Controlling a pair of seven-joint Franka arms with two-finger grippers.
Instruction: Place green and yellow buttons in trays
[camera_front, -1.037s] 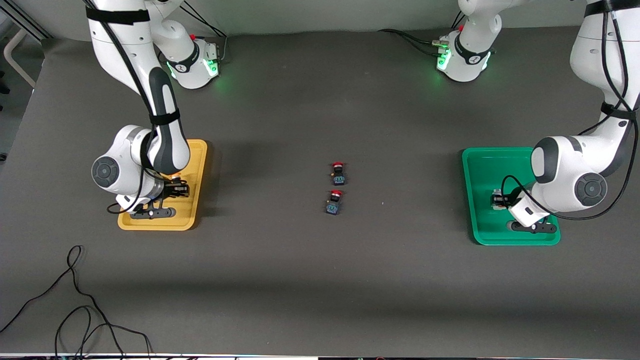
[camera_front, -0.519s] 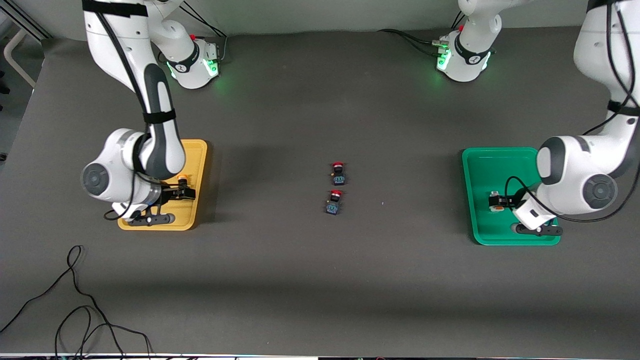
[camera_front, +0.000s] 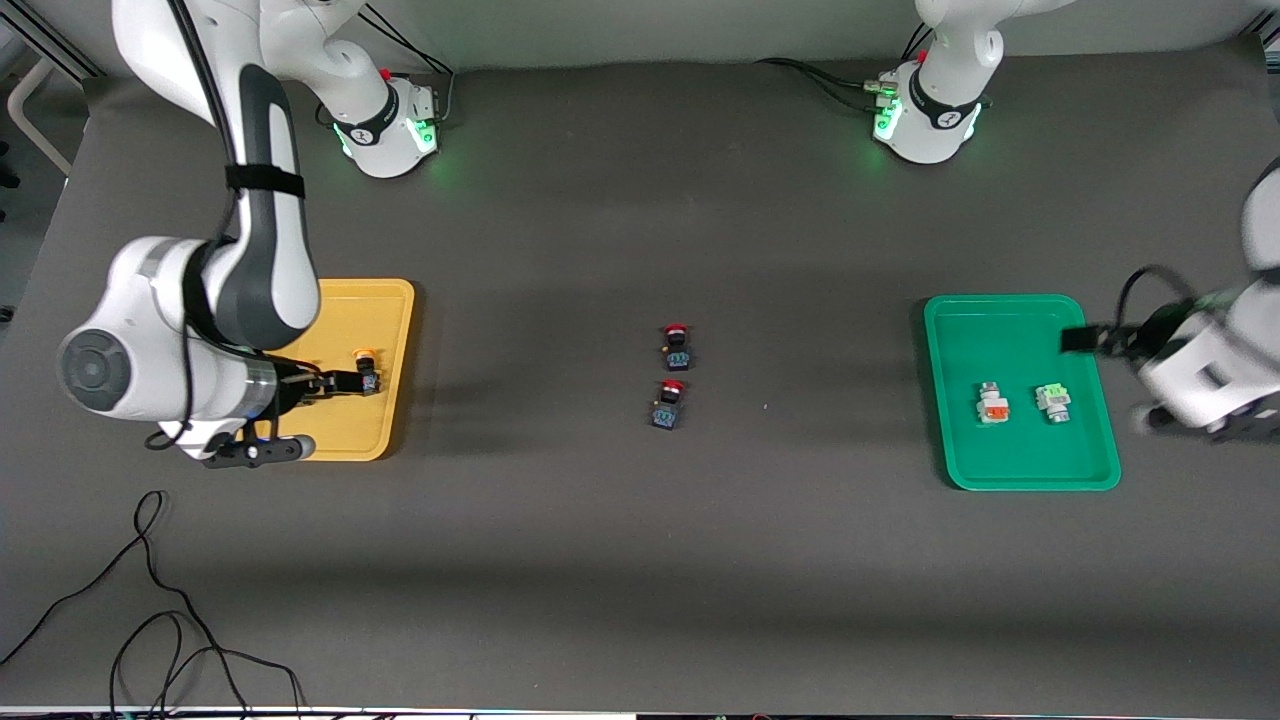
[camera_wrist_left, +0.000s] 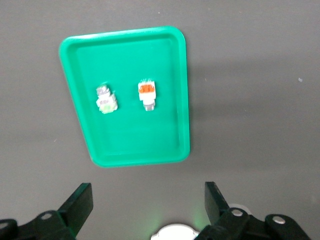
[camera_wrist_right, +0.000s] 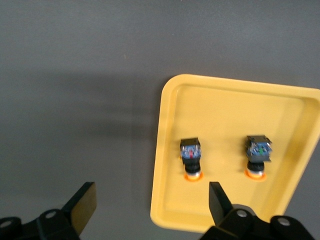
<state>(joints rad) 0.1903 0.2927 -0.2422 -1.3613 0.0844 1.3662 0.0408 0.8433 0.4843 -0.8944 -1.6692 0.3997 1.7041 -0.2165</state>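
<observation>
Trays: yellow tray (camera_front: 385, 300) at the right arm's end of the worktop (camera_front: 640, 560), green tray (camera_front: 1000, 320) at the left arm's.
Buttons: two yellow-capped (camera_wrist_right: 191, 156) in yellow; two white (camera_wrist_left: 146, 94) in green.
Left claw (camera_wrist_left: 145, 210): wide open, empty, above green tray's edge.
Right claw (camera_wrist_right: 152, 207): wide open, empty, above yellow tray's edge.

I see wide bare worktop (camera_front: 820, 250) on every side of the two red switches (camera_front: 672, 375), which stand one just nearer the front camera than the other, midway between the trays. Toward the right arm's end from them, the yellow tray (camera_front: 395, 300) holds two yellow buttons (camera_wrist_right: 192, 157), and the right end effector (camera_wrist_right: 150, 210) hangs open above it. Toward the left arm's end, the green tray (camera_front: 1000, 320) holds two white buttons (camera_front: 1020, 402), apart, with bare floor around them.
</observation>
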